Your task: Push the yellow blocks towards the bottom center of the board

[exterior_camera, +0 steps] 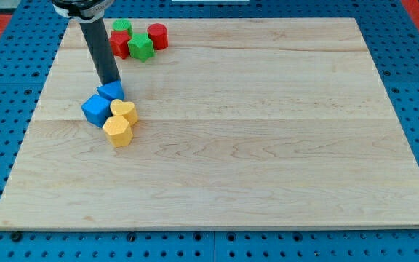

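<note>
Two yellow blocks lie at the board's left middle: a yellow heart (125, 110) and, just below it, a yellow hexagon (118, 131), touching each other. A blue cube (95, 110) sits against their left side and a smaller blue block (111, 91) lies just above the heart. My tip (110, 81) stands at the top edge of the small blue block, touching or nearly touching it, above the yellow blocks.
Near the board's top left sits a cluster: a red block (119, 44), a green block (141, 46), a red cylinder (157, 36) and a green block (122, 27) behind. The wooden board (268, 145) lies on a blue perforated table.
</note>
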